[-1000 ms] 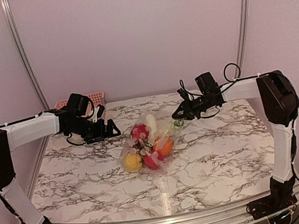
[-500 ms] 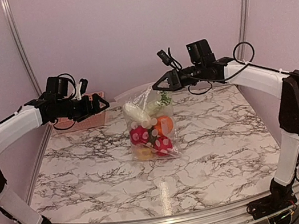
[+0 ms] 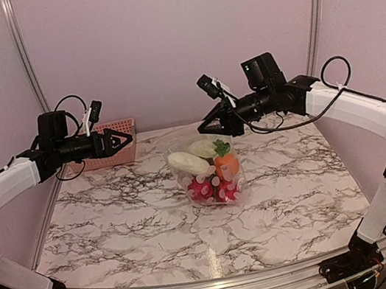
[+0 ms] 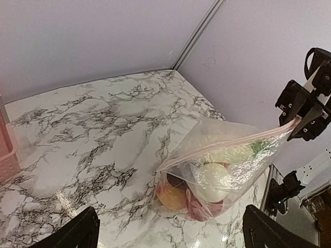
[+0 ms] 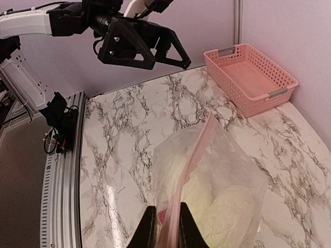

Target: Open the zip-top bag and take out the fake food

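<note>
The zip-top bag (image 3: 209, 158) hangs from my right gripper (image 3: 209, 129), which is shut on one end of its pink zip strip (image 5: 194, 165). The bag's bottom is at or just above the marble table. Inside it is the fake food: a white piece (image 3: 188, 164), an orange piece (image 3: 227, 165), red pieces (image 3: 205, 187) and a green one (image 3: 202, 147). The left wrist view shows the bag (image 4: 227, 165) with the strip stretched up to the right gripper (image 4: 299, 120). My left gripper (image 3: 126, 140) is open and empty, in the air to the left, apart from the bag.
A pink slotted basket (image 3: 116, 160) stands at the back left corner, also in the right wrist view (image 5: 251, 77). Purple walls with metal rails close in the back and sides. The marble table (image 3: 117, 225) runs to a metal front edge.
My right gripper has lifted the bag's zip end up and back, so the bag went from lying flat to hanging. My left arm has risen.
</note>
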Controlling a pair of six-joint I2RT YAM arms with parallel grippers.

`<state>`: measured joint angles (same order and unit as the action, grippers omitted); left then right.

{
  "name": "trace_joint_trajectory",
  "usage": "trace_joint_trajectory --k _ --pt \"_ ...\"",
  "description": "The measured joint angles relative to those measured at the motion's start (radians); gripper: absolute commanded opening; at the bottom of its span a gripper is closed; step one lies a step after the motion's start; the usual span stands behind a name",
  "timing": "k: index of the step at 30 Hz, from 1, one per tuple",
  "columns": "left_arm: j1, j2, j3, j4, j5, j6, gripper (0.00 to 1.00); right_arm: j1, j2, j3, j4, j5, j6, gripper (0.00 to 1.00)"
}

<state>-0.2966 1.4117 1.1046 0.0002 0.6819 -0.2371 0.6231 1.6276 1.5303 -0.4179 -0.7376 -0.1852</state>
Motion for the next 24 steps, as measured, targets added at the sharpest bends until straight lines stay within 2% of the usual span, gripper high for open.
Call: trace_joint_trajectory --k 5,11,16,24 --pt "-0.047 0.011 -0.013 0.013 0.08 0.113 0.91 0.0 -0.003 -0.029 -0.013 -0.002 -0.032 0.0" --pt "-0.14 0.065 0.117 -0.05 0.096 0.301 0.83 0.0 -0.007 -0.03 -0.037 -0.019 -0.055 0.0" --pt "-0.198 0.12 0.204 -0.067 0.092 0.404 0.7 0.001 -0.01 -0.03 -0.057 -0.037 -0.071 0.0" --pt "-0.281 0.237 0.311 -0.122 0.069 0.513 0.61 0.003 -0.01 -0.029 -0.079 -0.057 -0.095 0.0"
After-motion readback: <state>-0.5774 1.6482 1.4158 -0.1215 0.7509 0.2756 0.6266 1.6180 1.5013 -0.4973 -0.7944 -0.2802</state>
